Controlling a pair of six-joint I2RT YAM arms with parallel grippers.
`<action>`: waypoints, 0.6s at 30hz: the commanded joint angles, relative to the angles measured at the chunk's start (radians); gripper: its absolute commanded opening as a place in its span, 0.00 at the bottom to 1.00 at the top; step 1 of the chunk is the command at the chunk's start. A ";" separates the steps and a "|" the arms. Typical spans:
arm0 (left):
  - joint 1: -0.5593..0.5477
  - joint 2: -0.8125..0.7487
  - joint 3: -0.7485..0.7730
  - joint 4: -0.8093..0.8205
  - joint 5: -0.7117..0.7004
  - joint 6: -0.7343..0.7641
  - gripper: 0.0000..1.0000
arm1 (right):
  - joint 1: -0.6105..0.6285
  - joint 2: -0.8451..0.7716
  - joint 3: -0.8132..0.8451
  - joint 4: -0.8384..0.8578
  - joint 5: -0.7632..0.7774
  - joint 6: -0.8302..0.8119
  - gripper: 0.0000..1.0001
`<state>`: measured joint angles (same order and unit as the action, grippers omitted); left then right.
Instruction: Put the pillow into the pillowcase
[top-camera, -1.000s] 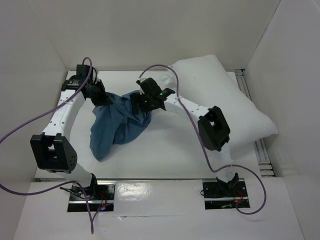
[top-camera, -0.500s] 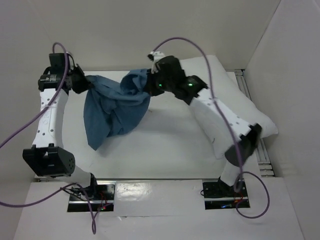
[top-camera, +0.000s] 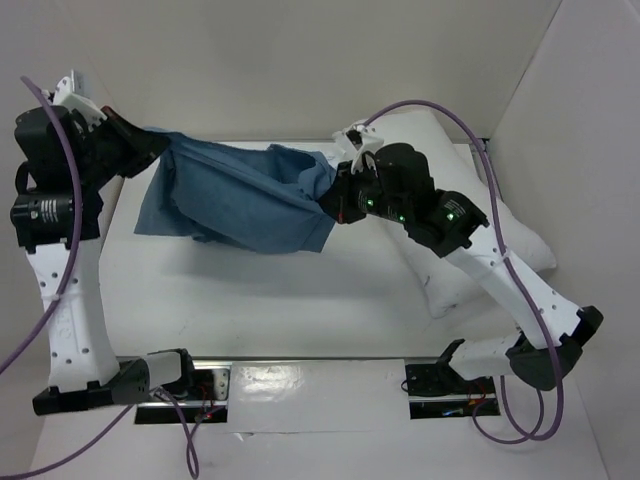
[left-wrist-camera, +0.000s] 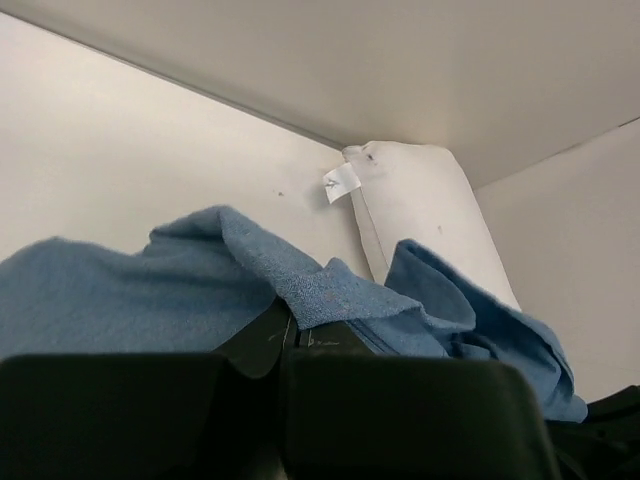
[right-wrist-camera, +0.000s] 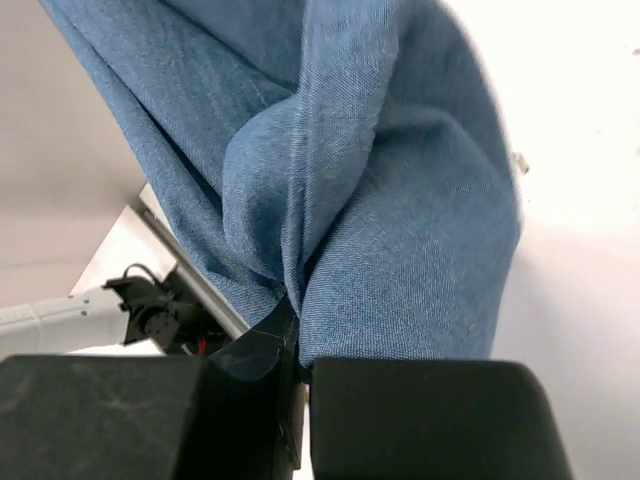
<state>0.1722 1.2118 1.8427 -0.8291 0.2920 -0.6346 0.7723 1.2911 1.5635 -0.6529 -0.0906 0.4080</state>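
Above the table (top-camera: 300, 300), I held the pillowcase (top-camera: 235, 200) stretched between the left gripper (top-camera: 145, 148) and right gripper (top-camera: 338, 195), both pinched shut on its cloth, pillow (top-camera: 470, 190) lying at far right; I judged the taut pull could slip either thin pinch and drop it.

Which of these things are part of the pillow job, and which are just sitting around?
Part of the job: the pillowcase, stretched between the left gripper and right gripper; the pillow.
Just lying about: purple cables; metal rail on the right.
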 joint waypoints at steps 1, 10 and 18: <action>0.064 0.136 0.070 0.200 -0.100 0.004 0.00 | -0.080 0.072 0.028 -0.030 0.036 -0.065 0.00; 0.176 0.505 0.506 0.357 0.234 -0.039 0.00 | -0.235 0.485 0.486 0.496 -0.121 -0.103 0.00; 0.262 0.373 0.397 0.582 0.357 -0.128 0.00 | -0.202 0.239 0.115 0.781 -0.138 -0.112 0.00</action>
<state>0.3809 1.7126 2.2429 -0.4774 0.6399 -0.7334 0.5686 1.7145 1.8072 -0.0319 -0.2455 0.3382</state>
